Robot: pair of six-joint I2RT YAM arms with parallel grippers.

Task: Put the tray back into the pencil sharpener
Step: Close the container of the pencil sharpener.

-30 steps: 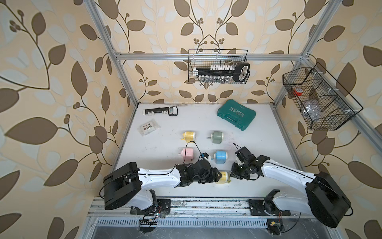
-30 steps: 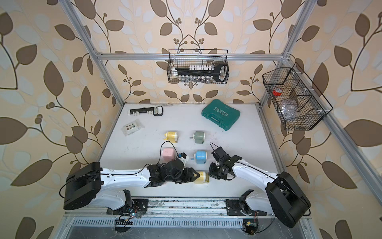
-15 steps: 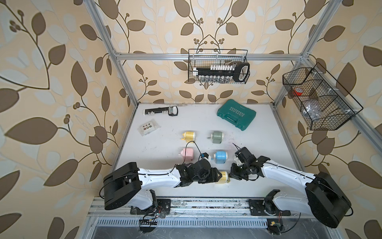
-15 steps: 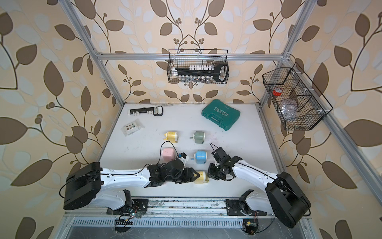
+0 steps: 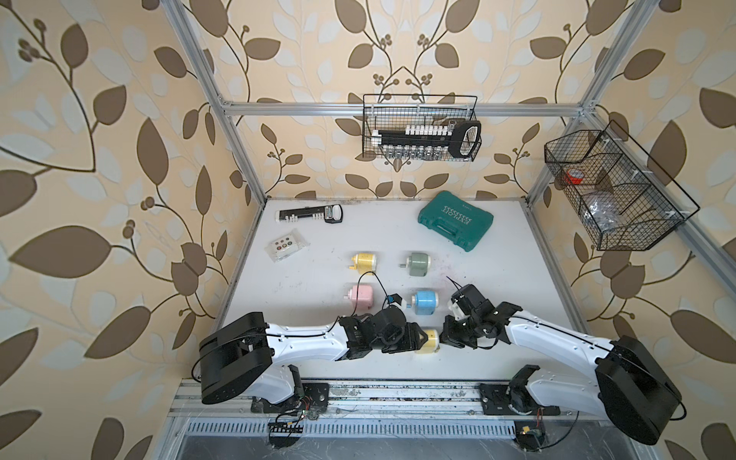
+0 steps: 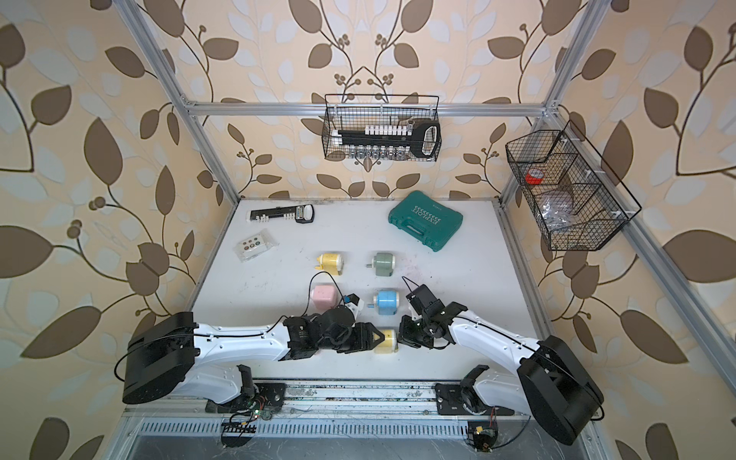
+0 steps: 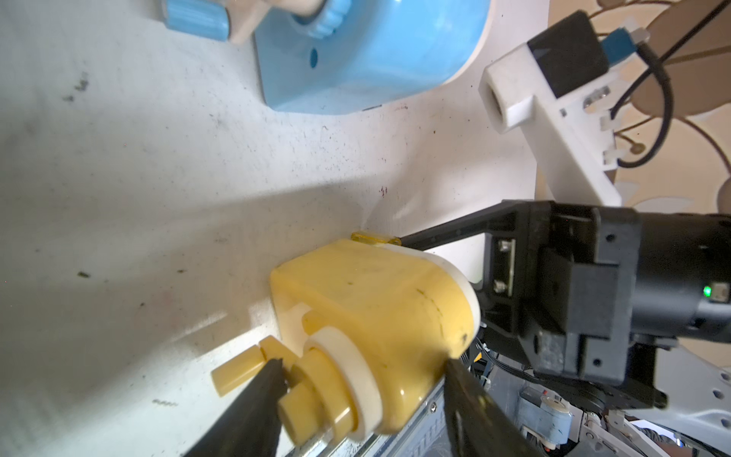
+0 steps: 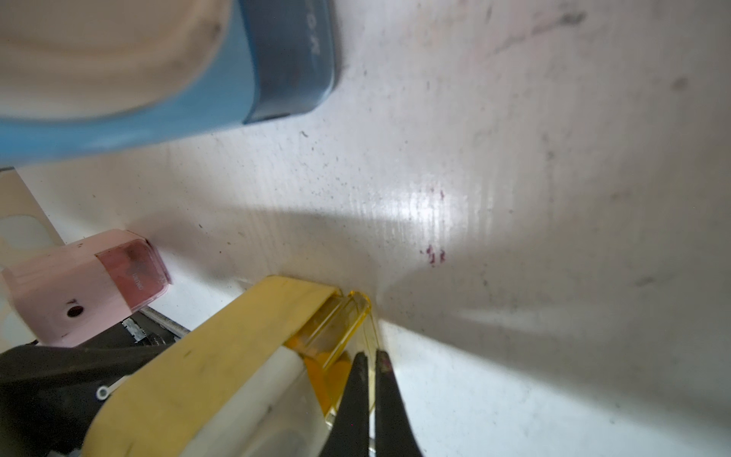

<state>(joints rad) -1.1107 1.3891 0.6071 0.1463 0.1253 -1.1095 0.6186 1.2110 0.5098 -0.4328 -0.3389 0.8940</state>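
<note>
A yellow pencil sharpener lies on its side near the table's front edge. My left gripper is shut on its body, one finger by the crank and one on the far side. The clear yellow tray sits partly inside the sharpener's open end. A thin edge of the tray shows past the white face. My right gripper is shut on the tray's thin wall, jaws almost touching.
A blue sharpener lies just behind both grippers, a pink one to its left. Another yellow sharpener and a green one lie farther back. A teal case, a black strip and a small packet are at the rear.
My right gripper with the tray has crept slightly left toward the sharpener. The left arm and the sharpener have stayed put.
</note>
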